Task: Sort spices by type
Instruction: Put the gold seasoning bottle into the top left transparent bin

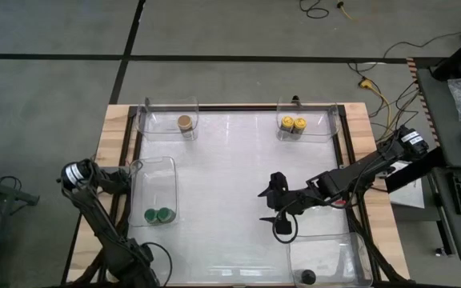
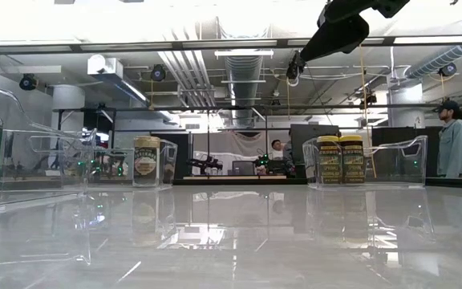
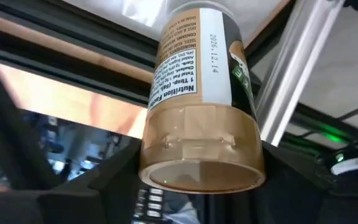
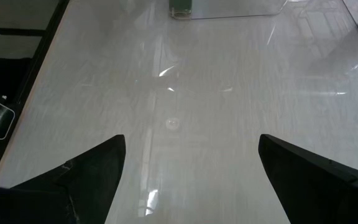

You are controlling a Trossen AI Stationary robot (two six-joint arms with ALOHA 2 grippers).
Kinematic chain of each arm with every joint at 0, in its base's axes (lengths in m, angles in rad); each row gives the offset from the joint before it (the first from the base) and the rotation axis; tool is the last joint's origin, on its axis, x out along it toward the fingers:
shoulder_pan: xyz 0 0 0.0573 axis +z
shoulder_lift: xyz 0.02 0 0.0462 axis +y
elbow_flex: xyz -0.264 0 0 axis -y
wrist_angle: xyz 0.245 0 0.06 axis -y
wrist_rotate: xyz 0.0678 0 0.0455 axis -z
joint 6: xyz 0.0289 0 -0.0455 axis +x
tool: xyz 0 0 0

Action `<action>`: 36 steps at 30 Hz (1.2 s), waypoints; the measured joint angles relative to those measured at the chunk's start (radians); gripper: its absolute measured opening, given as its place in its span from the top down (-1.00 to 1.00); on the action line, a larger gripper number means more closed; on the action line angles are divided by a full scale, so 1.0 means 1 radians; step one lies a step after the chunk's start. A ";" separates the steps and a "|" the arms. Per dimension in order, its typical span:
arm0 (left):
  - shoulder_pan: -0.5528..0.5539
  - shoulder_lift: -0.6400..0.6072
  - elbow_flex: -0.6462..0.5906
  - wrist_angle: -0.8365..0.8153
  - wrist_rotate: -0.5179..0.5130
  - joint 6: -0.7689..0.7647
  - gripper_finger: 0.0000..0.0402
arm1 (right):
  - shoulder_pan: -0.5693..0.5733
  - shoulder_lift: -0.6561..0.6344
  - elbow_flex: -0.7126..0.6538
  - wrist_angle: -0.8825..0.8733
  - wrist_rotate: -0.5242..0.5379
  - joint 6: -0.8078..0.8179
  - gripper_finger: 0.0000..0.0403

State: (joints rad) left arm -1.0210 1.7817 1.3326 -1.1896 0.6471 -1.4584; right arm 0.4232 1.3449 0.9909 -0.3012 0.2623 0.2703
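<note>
My left gripper [image 1: 126,172] is at the table's near left corner, nearer the front than the bin of green-lidded jars, shut on a tan-lidded spice jar [image 3: 197,93]. That jar fills the left wrist view, its lid turned toward the wrist. My right gripper [image 1: 264,206] hangs open over the bare table right of centre, with nothing between its fingers [image 4: 191,168]. Another tan-lidded jar [image 1: 185,123] stands in the far left bin. Two yellow-lidded jars [image 1: 293,125] stand in the far right bin, two green-lidded jars [image 1: 160,214] in the left bin, and one black-lidded jar [image 1: 308,277] in the near right bin. My left gripper has the jar by its tan lid [image 3: 151,155], with one dark finger [image 3: 104,186] on each side of the lid's wall. The jar's body points away from the wrist, along the line of the fingers and slanting. Its far end is cut off, so I cannot tell whether it rests on anything.
Clear plastic bins stand at the far left [image 1: 146,120], far right [image 1: 330,120], left [image 1: 170,172] and near right [image 1: 358,256] of the table. A black frame rail [image 1: 126,200] and wooden border run along the left edge. People stand in the room beyond [image 2: 458,144].
</note>
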 joint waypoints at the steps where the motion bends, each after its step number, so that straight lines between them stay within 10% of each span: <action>1: 0.000 0.000 0.023 -0.037 -0.009 0.022 -0.29 | 0.000 0.000 0.000 0.000 0.000 0.001 -0.78; 9: -0.001 0.000 0.349 -0.394 -0.333 0.081 -0.29 | 0.000 0.000 0.000 0.000 0.000 0.006 -0.78; 19: 0.020 -0.015 0.591 -0.383 -0.933 0.200 -0.29 | 0.000 0.000 0.000 0.000 0.000 0.007 -0.78; 36: 0.305 -0.069 0.550 -0.382 -1.059 0.719 -0.29 | 0.000 0.000 0.000 0.000 0.000 0.010 -0.78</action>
State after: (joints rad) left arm -0.7162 1.7130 1.8828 -1.5715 -0.4118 -0.7397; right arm 0.4232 1.3449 0.9909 -0.3012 0.2623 0.2802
